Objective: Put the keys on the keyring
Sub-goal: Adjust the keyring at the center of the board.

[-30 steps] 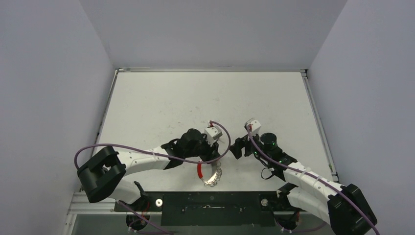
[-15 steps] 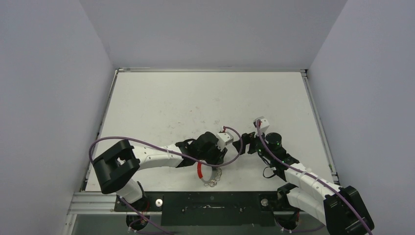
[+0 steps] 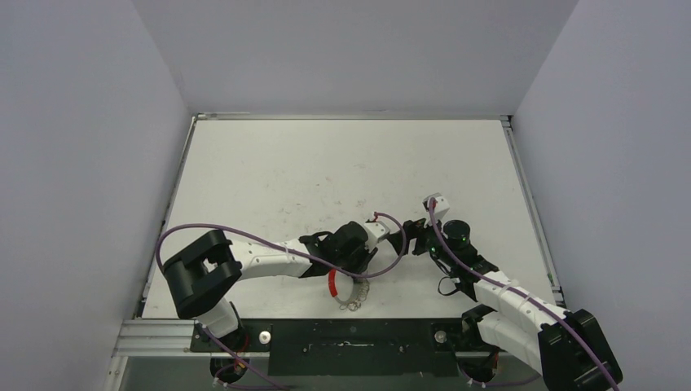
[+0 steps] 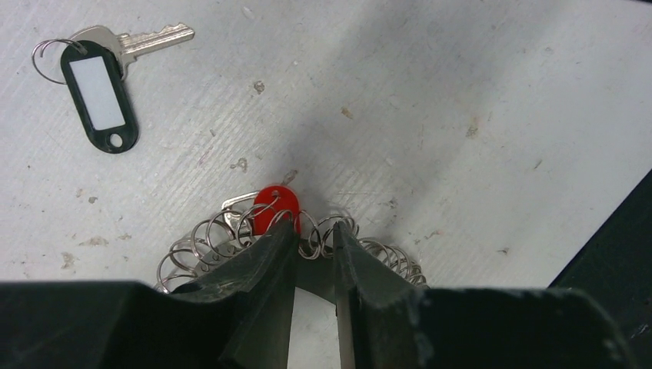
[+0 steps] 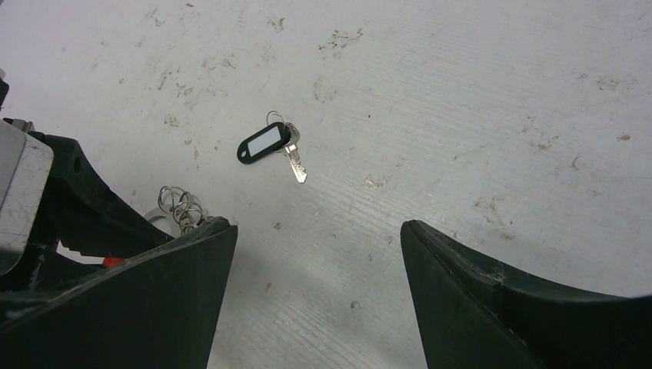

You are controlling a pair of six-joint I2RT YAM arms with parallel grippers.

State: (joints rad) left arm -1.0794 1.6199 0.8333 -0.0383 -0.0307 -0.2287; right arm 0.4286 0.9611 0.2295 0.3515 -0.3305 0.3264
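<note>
The keyring [image 4: 231, 240] lies on the table: a large ring strung with many small silver rings and a red piece [image 4: 275, 207]. In the top view its red sleeve [image 3: 333, 283] sits on the ring's left side. My left gripper [image 4: 314, 231] is closed to a narrow gap on the keyring's arc, with small rings between its tips. The loose key [image 4: 146, 38], silver with a black oblong tag [image 4: 98, 84], lies apart, beyond the keyring. It also shows in the right wrist view [image 5: 271, 144]. My right gripper [image 5: 317, 224] is wide open and empty above the table, short of the key.
The white table [image 3: 342, 163] is scuffed and walled on three sides. The two wrists are close together near the front middle, with the left arm's purple cable [image 3: 391, 259] looping between them. A black rail [image 3: 350, 334] runs along the near edge.
The left arm has swung right and lowered over the keyring, which stays in place. The right gripper shifted slightly right and away, then held still.
</note>
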